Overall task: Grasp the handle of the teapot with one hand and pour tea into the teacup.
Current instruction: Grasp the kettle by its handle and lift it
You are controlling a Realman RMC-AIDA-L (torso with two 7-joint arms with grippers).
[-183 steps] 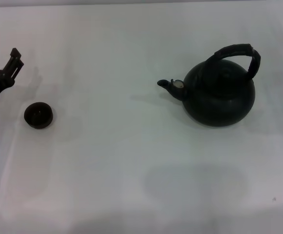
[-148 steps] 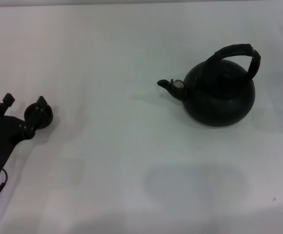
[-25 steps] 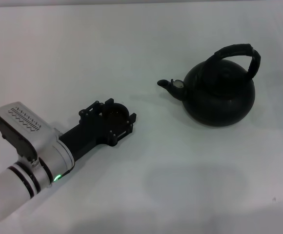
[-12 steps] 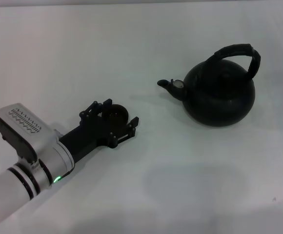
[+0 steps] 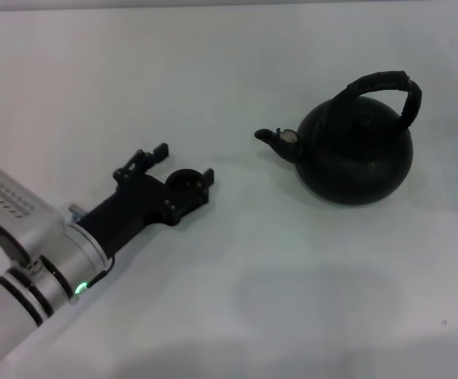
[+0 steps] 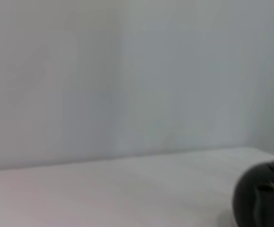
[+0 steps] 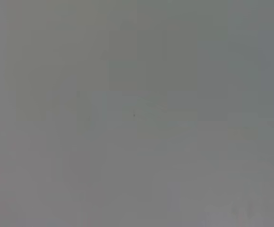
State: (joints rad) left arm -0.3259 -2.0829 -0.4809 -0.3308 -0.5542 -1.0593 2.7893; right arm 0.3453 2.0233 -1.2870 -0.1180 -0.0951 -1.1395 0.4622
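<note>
Teapot [image 5: 355, 154] and teacup [image 5: 183, 184] sit well apart on a plain white bench [image 5: 237, 71], seen from the head camera. The left gripper [image 5: 182, 166] reaches in from the lower left, at the end of a silver-and-black arm with a small green light. Its fingers are spread wide, one on the far side of the teacup and one on the near side, so the small black cup sits between them. From this angle it is hard to say whether either finger touches the cup; the gripper does not look closed on it. Judging by the task, the cup stands here, out in front of the spout, so that tea can later reach it.

Further right is the teapot, a large round dark pot standing upright on the bench. Its short black-tipped spout [image 5: 272, 138] points left toward the teacup. The handle [image 5: 387, 87], a thick black ribbed hoop, arches over the top and is free, with nothing holding it.

The left wrist camera shows only a dark rounded edge, probably the teapot. The right gripper is not in view, and its wrist camera shows only blank grey
</note>
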